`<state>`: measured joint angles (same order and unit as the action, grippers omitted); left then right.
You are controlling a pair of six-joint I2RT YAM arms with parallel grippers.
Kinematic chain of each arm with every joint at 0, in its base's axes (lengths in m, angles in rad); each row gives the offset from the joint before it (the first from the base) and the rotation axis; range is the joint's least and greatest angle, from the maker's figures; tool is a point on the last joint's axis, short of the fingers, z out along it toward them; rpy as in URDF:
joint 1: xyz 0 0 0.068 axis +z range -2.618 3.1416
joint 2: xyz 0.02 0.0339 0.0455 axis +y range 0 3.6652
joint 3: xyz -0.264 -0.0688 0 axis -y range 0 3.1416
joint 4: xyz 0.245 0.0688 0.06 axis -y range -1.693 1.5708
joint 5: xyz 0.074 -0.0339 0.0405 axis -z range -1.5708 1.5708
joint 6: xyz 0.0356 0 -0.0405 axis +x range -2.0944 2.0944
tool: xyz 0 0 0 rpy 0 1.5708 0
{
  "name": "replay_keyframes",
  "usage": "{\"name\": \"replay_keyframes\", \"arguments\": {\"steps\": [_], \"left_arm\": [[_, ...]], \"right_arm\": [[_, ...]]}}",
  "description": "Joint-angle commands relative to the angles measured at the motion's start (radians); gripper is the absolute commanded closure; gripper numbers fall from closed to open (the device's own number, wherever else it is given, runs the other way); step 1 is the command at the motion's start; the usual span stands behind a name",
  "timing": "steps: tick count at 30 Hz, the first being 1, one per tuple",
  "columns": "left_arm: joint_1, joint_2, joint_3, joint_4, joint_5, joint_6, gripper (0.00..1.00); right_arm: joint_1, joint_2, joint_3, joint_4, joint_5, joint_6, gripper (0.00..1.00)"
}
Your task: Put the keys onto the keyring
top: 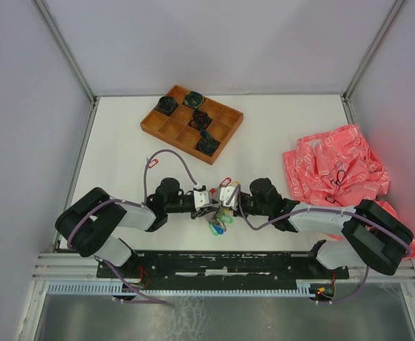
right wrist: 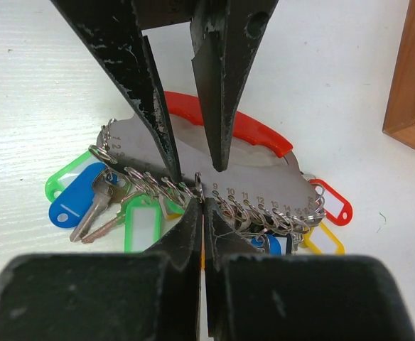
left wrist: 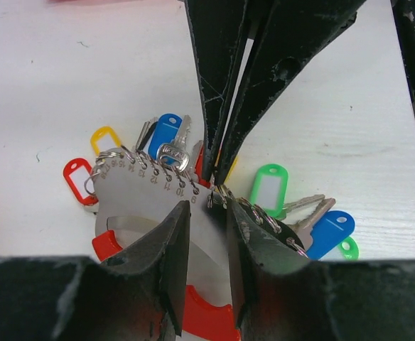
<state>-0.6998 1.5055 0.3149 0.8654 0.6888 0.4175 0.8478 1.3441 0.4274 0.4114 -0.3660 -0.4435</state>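
Note:
The keyring [right wrist: 264, 177] is a grey numbered metal plate [left wrist: 143, 199] with a red curved handle [right wrist: 229, 124], lying between my two grippers [top: 217, 213]. Several keys hang from small split rings along its edge: blue tag [left wrist: 166, 131], yellow tag [left wrist: 104, 138], red tag [left wrist: 76, 181], green tag [left wrist: 268, 188]. My left gripper [left wrist: 207, 207] stands open, its fingertips [right wrist: 172, 174] on the plate's face with a gap between them. My right gripper [right wrist: 202, 202] is shut at the plate's toothed edge, with a split ring [right wrist: 197, 186] upright at its tip.
A wooden compartment tray [top: 191, 122] with dark coiled bundles stands at the back; its corner shows in the right wrist view [right wrist: 413, 85]. A crumpled pink plastic bag [top: 335, 170] lies at the right. The arms' bases sit along the near edge.

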Motion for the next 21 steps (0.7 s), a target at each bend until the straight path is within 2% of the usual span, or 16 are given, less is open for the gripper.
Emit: {"name": "replay_keyframes", "arguments": {"steps": [1, 9, 13, 17, 21], "left_arm": [[0.002, 0.011, 0.029, 0.001, 0.035, 0.055, 0.66], [0.002, 0.037, 0.054, 0.016, 0.038, 0.043, 0.70], [0.002, 0.047, 0.056, 0.013, 0.037, 0.043, 0.80], [0.003, 0.030, 0.052, -0.002, 0.025, 0.046, 0.96], [0.002, -0.051, 0.051, -0.071, -0.021, 0.022, 0.97]], "right_arm": [[-0.004, -0.005, 0.010, 0.079, -0.025, -0.009, 0.99], [-0.005, 0.001, 0.013, 0.076, -0.046, -0.009, 0.99], [-0.004, 0.004, 0.015, 0.077, -0.049, -0.010, 0.99], [-0.006, 0.003, 0.013, 0.078, -0.045, -0.010, 0.99], [-0.009, 0.002, 0.019, 0.052, -0.027, -0.010, 0.94]]}}
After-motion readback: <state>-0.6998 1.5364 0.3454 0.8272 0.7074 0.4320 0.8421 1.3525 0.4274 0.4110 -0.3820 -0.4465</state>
